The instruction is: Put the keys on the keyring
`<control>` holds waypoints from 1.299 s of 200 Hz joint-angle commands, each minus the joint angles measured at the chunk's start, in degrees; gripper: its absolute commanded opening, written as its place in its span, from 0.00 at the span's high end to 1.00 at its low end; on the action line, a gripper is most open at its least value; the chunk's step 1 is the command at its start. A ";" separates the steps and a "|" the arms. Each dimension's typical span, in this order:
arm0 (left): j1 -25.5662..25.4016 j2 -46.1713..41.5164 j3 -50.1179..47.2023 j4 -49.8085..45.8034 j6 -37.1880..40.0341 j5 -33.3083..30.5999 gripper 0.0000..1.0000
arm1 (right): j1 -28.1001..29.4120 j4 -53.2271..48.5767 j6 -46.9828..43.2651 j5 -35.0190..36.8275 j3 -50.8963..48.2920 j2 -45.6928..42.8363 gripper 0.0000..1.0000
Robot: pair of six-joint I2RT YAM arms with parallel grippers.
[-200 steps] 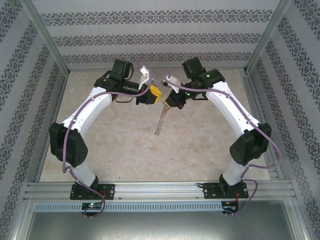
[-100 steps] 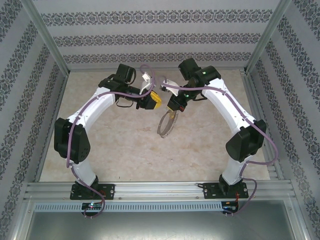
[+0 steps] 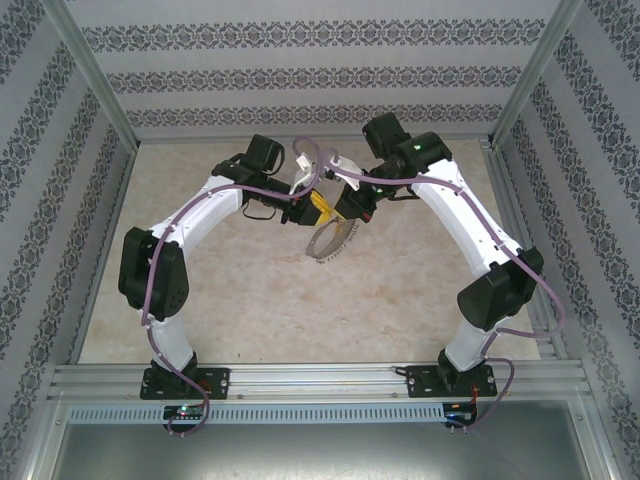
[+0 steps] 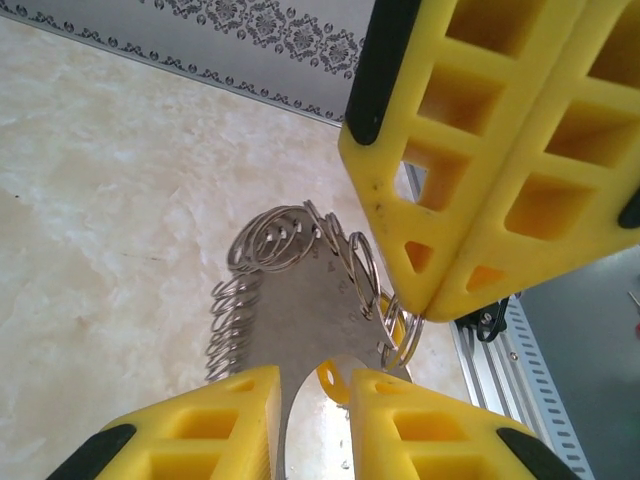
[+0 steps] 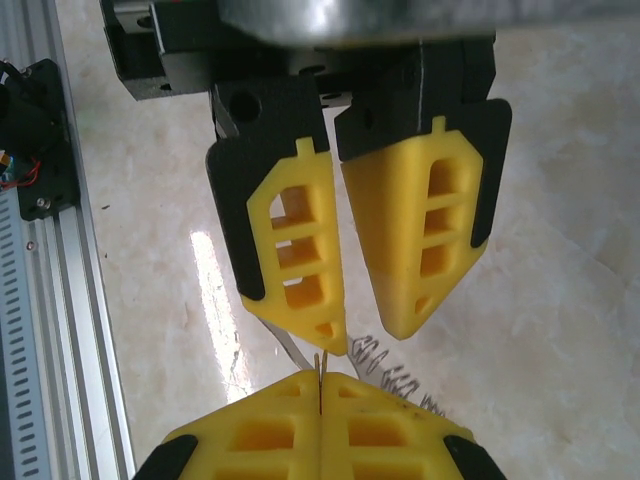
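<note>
The keyring (image 3: 328, 243) is a thin grey hoop fringed with small rings, hanging well above the table between both grippers. My right gripper (image 3: 341, 212) is shut on its top rim; in the right wrist view a thin metal edge is pinched between the closed tips of that gripper (image 5: 320, 380). From the left, my left gripper (image 3: 317, 205) reaches in, jaws a little apart. Up close the hoop (image 4: 300, 315) runs between the tips of the left gripper (image 4: 315, 375). The tiny yellow key (image 4: 335, 382) sits in that gap against the right finger. The right gripper's fingers (image 4: 480, 170) hang overhead.
The pale marble-look table (image 3: 250, 290) is boxed in by patterned walls at the back and sides. An aluminium rail (image 3: 320, 378) carrying both arm bases runs along the near edge. The same rail (image 5: 60, 300) lies far from the right gripper.
The left arm has come down with its fingers beside the right gripper. The keyring has turned from edge-on to showing its round face, and the left jaws have narrowed slightly.
</note>
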 commanded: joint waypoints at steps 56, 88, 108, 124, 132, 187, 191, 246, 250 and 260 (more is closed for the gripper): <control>-0.97 -0.11 2.13 2.78 -0.28 2.28 0.74 | 0.87 0.88 -1.09 -2.48 -0.75 -0.98 1.00; -0.53 -1.51 1.65 3.50 -0.38 -0.49 0.73 | 1.03 0.91 -1.18 -1.84 -1.14 -1.07 1.00; 0.59 -2.57 1.03 4.19 -0.77 -0.83 0.72 | 0.97 0.87 -1.09 -1.57 -1.16 -1.15 1.00; 1.06 -3.22 0.71 4.48 -0.90 -1.18 0.71 | 1.01 1.13 -1.13 -1.75 -1.19 -1.15 1.00; 1.06 -3.34 0.67 4.62 -0.90 -1.19 0.71 | 0.94 1.22 -0.98 -1.84 -1.18 -1.24 1.00; 1.22 -3.26 0.93 4.75 -0.99 0.49 0.71 | 1.17 1.53 -1.00 -1.94 -1.11 -1.32 1.00; 1.24 -3.21 0.82 4.85 -0.99 0.77 0.71 | 1.21 1.57 -0.93 -2.01 -1.09 -1.40 1.00; 1.04 -2.30 1.39 2.44 0.44 5.15 0.69 | 1.42 2.27 -0.67 -1.66 -1.01 -1.35 1.00; 1.06 -2.18 1.62 1.61 1.04 5.39 0.69 | 1.43 2.35 -0.65 -1.60 -1.12 -1.41 1.00; 1.05 -1.87 1.85 0.31 1.76 5.89 0.68 | 1.42 2.52 -0.67 -1.41 -1.17 -1.42 1.00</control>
